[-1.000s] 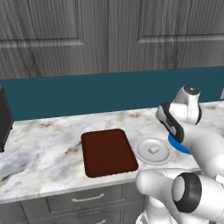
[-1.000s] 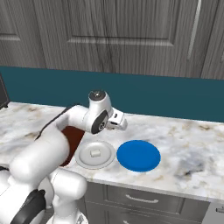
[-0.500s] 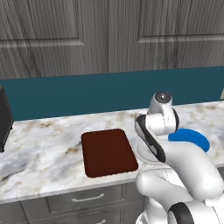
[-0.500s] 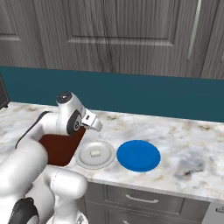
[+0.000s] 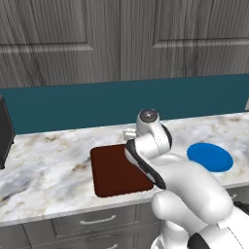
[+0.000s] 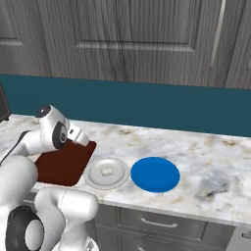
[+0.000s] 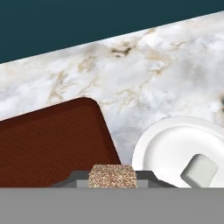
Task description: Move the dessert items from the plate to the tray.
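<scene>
The dark reddish-brown tray (image 5: 116, 170) (image 6: 61, 164) (image 7: 48, 144) lies on the marble counter. Just right of it stands the round pale plate (image 6: 95, 179) (image 7: 166, 144), with one cream-white dessert block (image 6: 106, 171) (image 7: 199, 170) on it. My gripper (image 5: 129, 133) (image 6: 84, 138) (image 7: 113, 181) hovers over the tray's far right corner, a little left of the plate. It is shut on a small tan speckled dessert piece (image 7: 113, 174), held between the fingertips (image 7: 76, 177). In the left base view my arm hides the plate.
A flat bright blue disc (image 5: 210, 156) (image 6: 155, 174) lies right of the plate. A black appliance (image 5: 5, 136) stands at the counter's far left. The teal backsplash (image 5: 97, 104) and grey cabinet doors rise behind; the counter's front edge runs close to the tray and plate.
The arm has swung left, from over the plate to the tray's far right corner.
</scene>
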Tool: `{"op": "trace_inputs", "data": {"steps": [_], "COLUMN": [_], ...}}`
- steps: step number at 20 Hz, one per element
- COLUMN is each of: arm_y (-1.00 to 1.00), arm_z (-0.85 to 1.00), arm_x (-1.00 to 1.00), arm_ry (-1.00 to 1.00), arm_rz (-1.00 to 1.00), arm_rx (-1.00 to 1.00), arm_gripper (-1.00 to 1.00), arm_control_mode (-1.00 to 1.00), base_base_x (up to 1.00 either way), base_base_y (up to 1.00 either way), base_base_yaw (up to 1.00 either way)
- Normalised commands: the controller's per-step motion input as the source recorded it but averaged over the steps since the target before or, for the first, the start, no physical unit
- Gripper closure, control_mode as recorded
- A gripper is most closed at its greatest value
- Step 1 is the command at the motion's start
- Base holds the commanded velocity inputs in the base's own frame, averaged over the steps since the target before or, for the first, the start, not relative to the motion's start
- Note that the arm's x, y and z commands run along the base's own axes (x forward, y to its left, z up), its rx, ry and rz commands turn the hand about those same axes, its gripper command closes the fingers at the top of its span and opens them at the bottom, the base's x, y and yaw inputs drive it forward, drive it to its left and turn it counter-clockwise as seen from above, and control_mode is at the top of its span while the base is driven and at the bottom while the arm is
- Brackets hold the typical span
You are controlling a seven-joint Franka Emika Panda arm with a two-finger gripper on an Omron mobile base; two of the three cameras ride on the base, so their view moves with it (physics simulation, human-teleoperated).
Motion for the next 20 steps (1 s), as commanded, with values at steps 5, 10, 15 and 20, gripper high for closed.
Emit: {"op": "trace_inputs", "data": {"steps": [5, 10, 15, 20], "arm_y": [0.73, 0.08, 0.07, 0.04], "arm_z": [0.00, -0.24, -0.29, -0.38], "arm_x": [0.20, 0.03, 0.04, 0.14], "arm_ry": [0.00, 0.04, 0.08, 0.00], "arm_rz": [-0.02, 0.00, 0.02, 0.06], "arm_rx": [-0.02, 0.00, 0.00, 0.00], "arm_gripper": [1.00, 1.00, 1.00, 1.00], "arm_control_mode": [-1.00, -1.00, -1.00, -1.00], "base_base_x": [0.00, 0.00, 0.00, 0.00], "base_base_y": [0.00, 0.00, 0.00, 0.00], "base_base_yaw": [0.00, 0.00, 0.00, 0.00]}}
